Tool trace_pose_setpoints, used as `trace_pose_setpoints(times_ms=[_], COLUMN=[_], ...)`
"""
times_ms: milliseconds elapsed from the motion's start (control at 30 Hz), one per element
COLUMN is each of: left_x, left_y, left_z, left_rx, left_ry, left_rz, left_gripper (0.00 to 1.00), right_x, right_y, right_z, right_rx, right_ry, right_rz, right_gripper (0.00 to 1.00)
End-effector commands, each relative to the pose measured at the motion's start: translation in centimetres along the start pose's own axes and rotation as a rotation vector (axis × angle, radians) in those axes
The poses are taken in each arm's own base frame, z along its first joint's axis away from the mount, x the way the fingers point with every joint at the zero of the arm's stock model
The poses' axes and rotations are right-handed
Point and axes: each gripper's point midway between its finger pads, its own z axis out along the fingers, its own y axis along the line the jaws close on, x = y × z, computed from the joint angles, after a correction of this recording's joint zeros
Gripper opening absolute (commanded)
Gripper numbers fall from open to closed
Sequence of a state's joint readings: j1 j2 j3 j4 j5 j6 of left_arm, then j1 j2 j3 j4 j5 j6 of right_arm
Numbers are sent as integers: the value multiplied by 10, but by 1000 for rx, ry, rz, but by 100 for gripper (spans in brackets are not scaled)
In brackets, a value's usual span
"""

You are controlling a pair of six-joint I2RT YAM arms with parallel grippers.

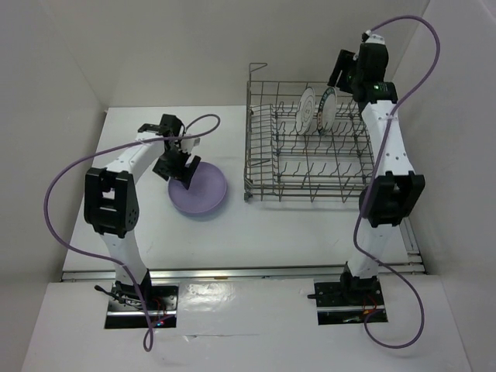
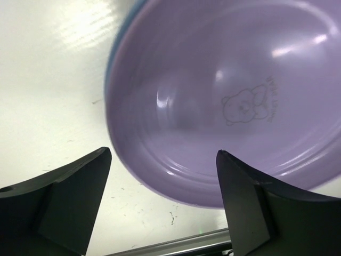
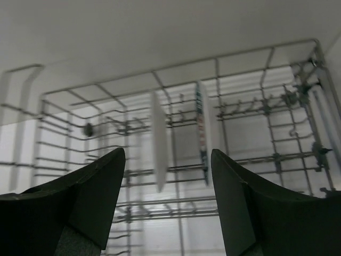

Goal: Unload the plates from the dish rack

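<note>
Left gripper (image 1: 183, 172) hangs over the lilac plate (image 1: 203, 194), which lies flat on the counter (image 1: 256, 240) at the middle left of the top view. Its jaws are wide apart and hold nothing. Right gripper (image 3: 166, 151) is at the upper right, above the dish rack (image 1: 306, 195), open too and empty. Two white plates (image 1: 308, 108) stand on edge in the rack's back row. They look hard, smooth and slippery, and may break if dropped. The best place to pinch one is its thin top rim, which sticks up above the wires.
</note>
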State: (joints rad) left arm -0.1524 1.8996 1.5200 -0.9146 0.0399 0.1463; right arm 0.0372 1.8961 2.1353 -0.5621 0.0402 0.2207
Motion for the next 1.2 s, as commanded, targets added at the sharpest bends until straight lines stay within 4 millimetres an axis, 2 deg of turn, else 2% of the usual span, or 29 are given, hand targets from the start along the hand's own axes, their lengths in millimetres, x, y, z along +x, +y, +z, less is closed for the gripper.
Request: trace_pose_setpoints(times_ms=[0,33,100,167,200,300,367,400,467,533,600,633,667,700,733,800,867,967,1033,1100,1167], left_x=[-34,-35,-38,-42,-43,-44,-45,-45,-46,-47,-50,-53,-53,-56,-56,-62,-67,-66,-66,-66,-66], left_y=[-4,-6,-5,-7,-7,-10,-12,-12,-12,-14,-14,-14,-14,-13,-13,-14,-18,-20,-20,-21,-23], left_z=[-44,-47,-52,-55,-58,-61,-66,-69,-72,-77,-84,-90,-90,-97,-97,-115,-121,-126,-126,-130,-134], left_rx=[1,11,9,17,17,36,43,41,41,47,43,39,39,34,34,32,52,63,63,61,68], left_ry=[-156,-157,-166,-182,-182,-187,-201,-210,-211,-222,-243,-261,-261,-282,-282,-333,-358,-353,-353,-362,-373], left_rz=[-13,-21,-20,-27,-27,-25,-23,-22,-22,-11,-8,-6,-6,5,6,13,32,33,33,34,37], left_gripper=[95,95,96,96,96,96,96,96,96,96,96,96,96,96,96,96,96,96,96,96,96], right_x=[21,26,34,39,46,56,68,66,88,108,111,120,120,117,116,102,80,38,24,-7,-27], right_y=[-30,-25,-34,-38,-49,-61,-65,-65,-76,-72,-72,-71,-75,-81,-82,-69,-70,-67,-66,-62,-51], right_z=[44,53,74,83,93,103,109,109,118,126,129,132,135,132,130,121,103,79,69,54,41], right_rx=[60,21,18,10,36,99,114,112,153,172,193,206,227,264,276,264,284,326,359,377,374], right_ry=[13,20,13,11,18,27,48,40,80,115,111,124,119,116,117,84,17,-102,-145,-228,-289], right_rz=[-23,-33,-50,-47,-17,6,18,18,15,-11,-40,-60,-62,-66,-57,-60,-64,-48,-58,-84,-101], right_gripper=[71,71,70,69,66,56,45,41,34,34,34,26,16,6,0,0,0,0,0,0,0])
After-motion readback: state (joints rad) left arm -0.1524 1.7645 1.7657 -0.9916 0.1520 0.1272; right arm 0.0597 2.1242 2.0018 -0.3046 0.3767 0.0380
